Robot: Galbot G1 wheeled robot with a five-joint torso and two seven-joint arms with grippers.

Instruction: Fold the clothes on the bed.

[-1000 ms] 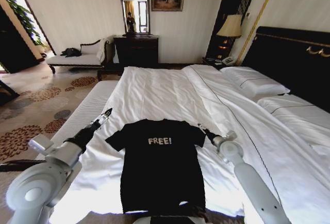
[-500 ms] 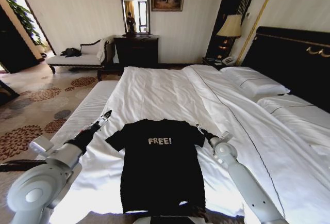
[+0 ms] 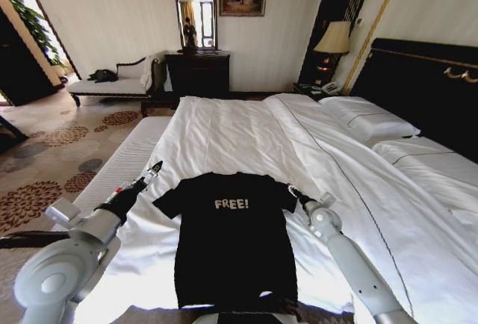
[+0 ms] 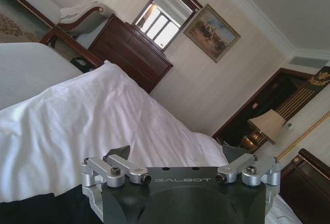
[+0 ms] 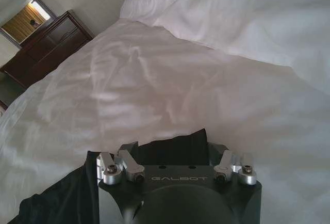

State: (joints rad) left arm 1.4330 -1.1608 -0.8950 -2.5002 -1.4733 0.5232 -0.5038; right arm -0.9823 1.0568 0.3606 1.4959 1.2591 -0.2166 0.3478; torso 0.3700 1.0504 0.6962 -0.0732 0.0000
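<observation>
- the left end effector (image 3: 154,167) is hovering over the white duvet (image 3: 224,134) just beside the shirt's left sleeve, sitting where it was a second ago; i cannot tell how far apart its fingers are.
- the black t-shirt (image 3: 233,242) with "free!" on its chest is lying flat, face up, at the near end of the bed (image 3: 388,182), unmoved since the earlier frames.
- the right end effector (image 3: 293,190) is resting at the edge of the shirt's right sleeve; its arm is sitting closer to the shirt than a second ago, with black fabric (image 5: 175,149) lying between its spread fingers.
</observation>
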